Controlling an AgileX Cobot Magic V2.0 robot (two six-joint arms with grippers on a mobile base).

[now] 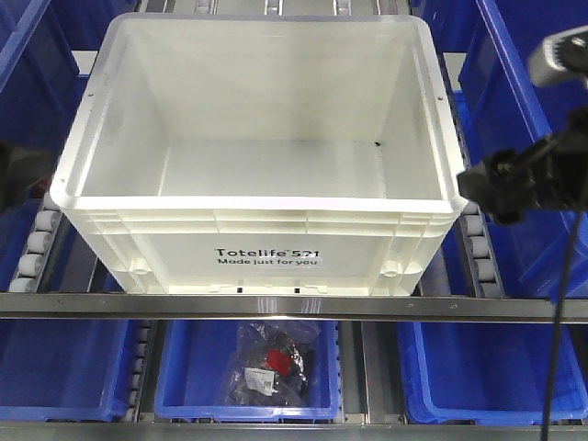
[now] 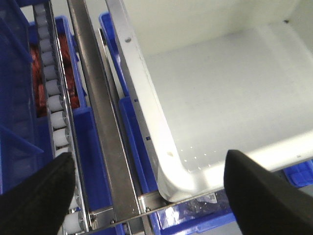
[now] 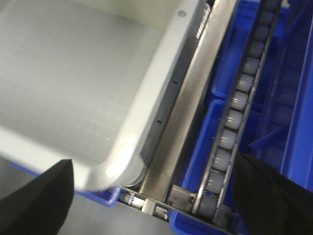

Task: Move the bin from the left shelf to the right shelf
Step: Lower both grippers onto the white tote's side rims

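Note:
A large empty white bin [image 1: 253, 138], labelled "Totelife", stands on the shelf rails in the middle of the front view. My left gripper [image 1: 18, 175] is a dark shape just off the bin's left rim. In the left wrist view it [image 2: 151, 196] is wide open, with the bin's front left corner [image 2: 181, 181] between its black fingers [image 2: 39, 191]. My right gripper [image 1: 501, 188] is beside the bin's right front corner. In the right wrist view it [image 3: 154, 196] is wide open, with the bin's corner [image 3: 117, 166] between the fingers [image 3: 274, 196]. Neither holds anything.
Blue bins stand on both sides and on the shelf below. One lower blue bin holds a clear bag with a red part [image 1: 271, 363]. A metal front rail [image 1: 294, 306] runs under the bin. Roller tracks [image 1: 32, 248] flank it. A left blue bin holds red items [image 2: 36, 63].

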